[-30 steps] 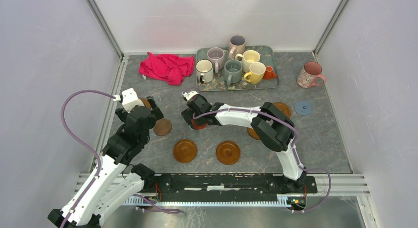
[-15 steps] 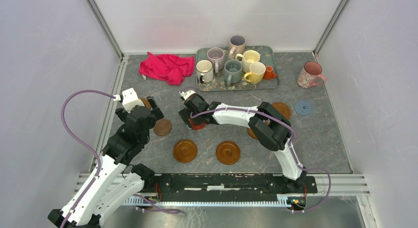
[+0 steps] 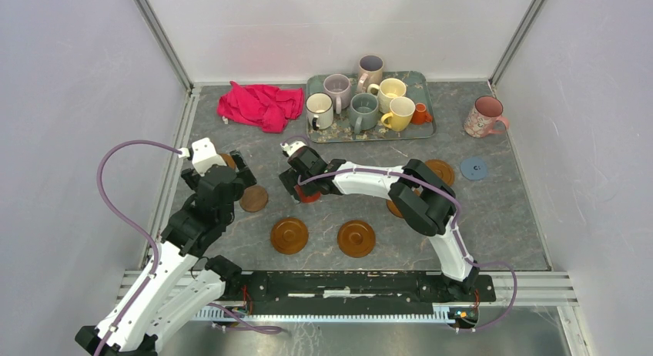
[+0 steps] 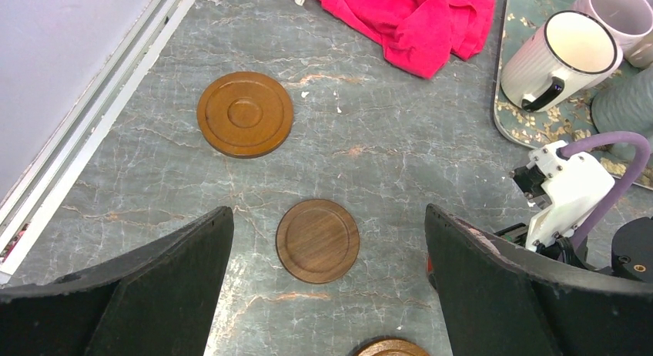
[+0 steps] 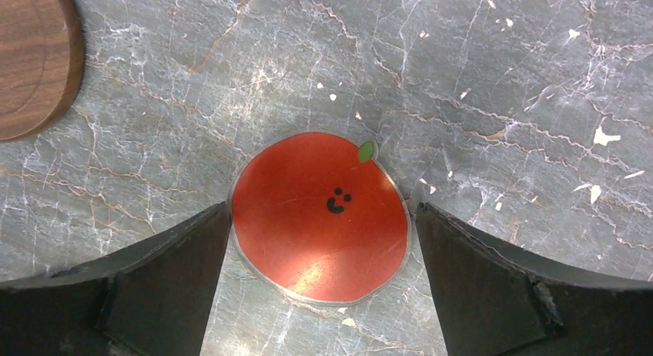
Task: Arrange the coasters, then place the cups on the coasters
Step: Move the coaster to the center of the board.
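- Right jaws, released, straddle the red coaster (image 5: 319, 217) lying flat on the surface (image 5: 500, 78) at centre.
- Left jaws, spread wide, hover over a dark brown coaster (image 4: 318, 241) at left.
- Cups (image 3: 363, 112) crowd the teal tray (image 3: 377, 135) at far centre.

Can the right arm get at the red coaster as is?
Probably yes. The open right tool hangs straight over the red coaster, one finger each side, nothing between. The disc lies flat on the table, so the pinch may be fiddly.
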Motion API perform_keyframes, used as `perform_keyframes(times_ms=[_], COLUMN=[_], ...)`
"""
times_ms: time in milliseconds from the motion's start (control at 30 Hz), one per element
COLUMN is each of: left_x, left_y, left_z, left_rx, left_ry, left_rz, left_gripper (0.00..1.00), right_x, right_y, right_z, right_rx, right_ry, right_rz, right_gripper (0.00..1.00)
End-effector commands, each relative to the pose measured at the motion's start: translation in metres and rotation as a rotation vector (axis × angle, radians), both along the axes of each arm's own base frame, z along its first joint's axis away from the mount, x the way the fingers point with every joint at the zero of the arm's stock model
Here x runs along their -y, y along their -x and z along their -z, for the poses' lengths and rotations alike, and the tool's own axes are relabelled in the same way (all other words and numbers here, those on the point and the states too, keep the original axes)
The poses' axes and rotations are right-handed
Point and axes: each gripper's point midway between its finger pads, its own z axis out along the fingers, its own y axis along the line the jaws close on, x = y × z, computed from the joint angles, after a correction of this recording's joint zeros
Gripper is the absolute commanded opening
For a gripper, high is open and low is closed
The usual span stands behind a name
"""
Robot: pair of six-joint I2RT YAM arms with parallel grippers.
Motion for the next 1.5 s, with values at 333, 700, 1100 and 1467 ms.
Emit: perform_keyframes(times_ms=[333, 700, 1100, 1467], left_x=[0.002, 0.004, 0.037, 0.1], left_y=[-0.004, -0.004, -0.016, -0.031], left_z=[-0.008, -0.012, -0.026, -0.009], left_rx=[0.045, 0.059, 0.074, -0.005], left_ry=[0.04, 0.052, 0.107, 0.134], left_rz=[-0.007, 0.005, 0.163, 0.463], left_gripper=[1.0, 1.0, 1.0, 1.0], right_x=[-0.005, 0.001, 0.109, 0.276], right_y=[0.009, -0.003, -0.031, -0.032], right_z=[-0.028, -0.058, -0.098, -0.096], right_rx=[-0.035, -0.005, 0.072, 0.128], right_ry=[-0.027, -0.069, -0.066, 0.021], right_rz=[-0.052, -0.038, 0.205, 0.607], right_gripper=[0.98, 0.98, 0.98, 0.98])
